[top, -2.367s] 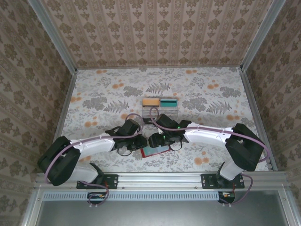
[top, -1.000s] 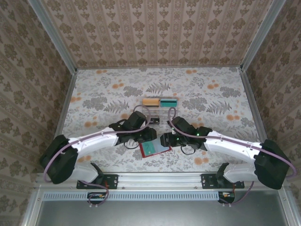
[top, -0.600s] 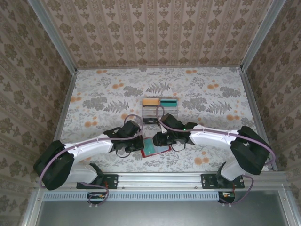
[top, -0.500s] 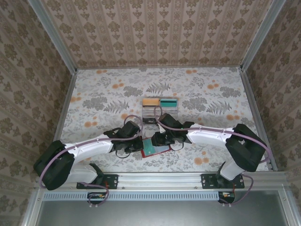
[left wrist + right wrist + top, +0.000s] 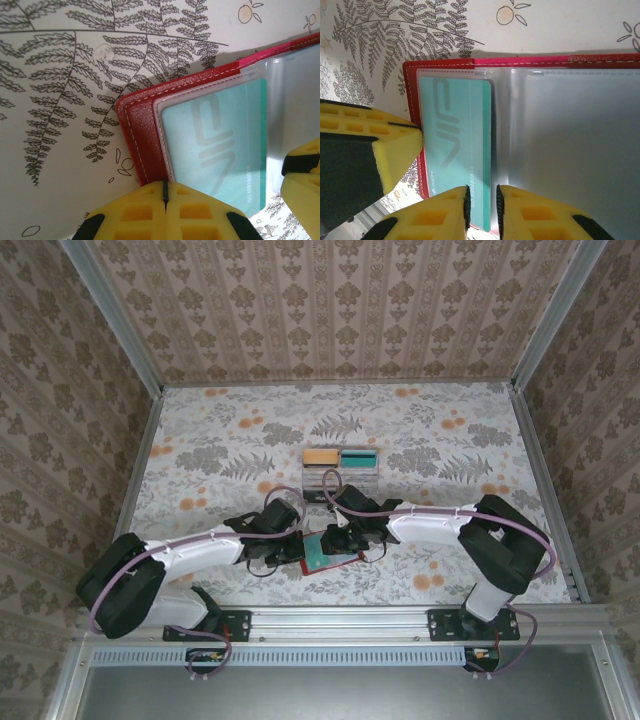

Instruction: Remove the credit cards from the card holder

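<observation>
You're working the open card holder (image 5: pixel 330 552) near the table's (image 5: pixel 420 440) front edge.
Your left hand (image 5: pixel 165 186) is pressing its red border, clenched; your right hand (image 5: pixel 481 192) is straddling the teal card (image 5: pixel 457 150), grip impossible to tell.

left claw (image 5: pixel 165 189): fully closed | right claw (image 5: pixel 481 194): pinched, slim gap

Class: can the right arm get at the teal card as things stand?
Probably yes: the right end effector sits at the card's near end with nothing between, though the holder's clear sleeve covers most of it.
</observation>
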You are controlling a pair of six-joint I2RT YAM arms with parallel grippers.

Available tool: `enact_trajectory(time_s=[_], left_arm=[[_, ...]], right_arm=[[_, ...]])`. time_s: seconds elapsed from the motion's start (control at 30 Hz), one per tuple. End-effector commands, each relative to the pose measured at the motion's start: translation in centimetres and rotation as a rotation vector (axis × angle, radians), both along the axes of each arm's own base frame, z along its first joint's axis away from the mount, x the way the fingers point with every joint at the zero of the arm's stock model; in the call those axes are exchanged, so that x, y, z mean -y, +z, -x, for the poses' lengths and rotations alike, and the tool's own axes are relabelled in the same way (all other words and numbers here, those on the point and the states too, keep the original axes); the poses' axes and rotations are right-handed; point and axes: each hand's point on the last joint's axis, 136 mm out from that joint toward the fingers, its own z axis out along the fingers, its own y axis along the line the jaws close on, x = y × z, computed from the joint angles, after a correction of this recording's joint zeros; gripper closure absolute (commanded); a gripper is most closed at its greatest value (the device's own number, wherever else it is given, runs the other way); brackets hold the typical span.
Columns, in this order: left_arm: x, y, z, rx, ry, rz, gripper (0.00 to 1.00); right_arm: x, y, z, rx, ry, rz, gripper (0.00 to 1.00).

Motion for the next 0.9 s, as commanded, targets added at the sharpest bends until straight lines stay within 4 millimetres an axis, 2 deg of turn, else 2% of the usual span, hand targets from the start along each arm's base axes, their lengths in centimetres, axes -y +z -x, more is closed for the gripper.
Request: enact_trajectory(time_s=[0.0, 0.3, 0.47, 0.67, 0.87], left_arm=[[-0.5, -0.7, 0.4, -0.027, 0.012, -0.014, 0.98], [-0.2, -0.6, 0.4, -0.022, 0.003, -0.012, 0.98], [-0.1, -0.5, 0.4, -0.021, 0.001, -0.013, 0.98], [-1.5, -1.4, 0.8, -0.048, 0.010, -0.089, 1.00], [-1.9, -1.7, 1.1, -0.060, 0.013, -0.107, 1.00]], right_arm=[[-0.8, 0.1, -0.3, -0.021, -0.002, -0.021, 0.75], [-1.2, -0.4, -0.2, -0.044, 0.000, -0.031, 0.77], [-0.8, -0.4, -0.1, -0.044, -0.006, -0.021, 0.96], [0.5, -0.5, -0.3, -0.041, -0.037, -0.005, 0.98], [1.4, -0.9, -0.3, -0.050, -0.053, -0.004, 0.99]])
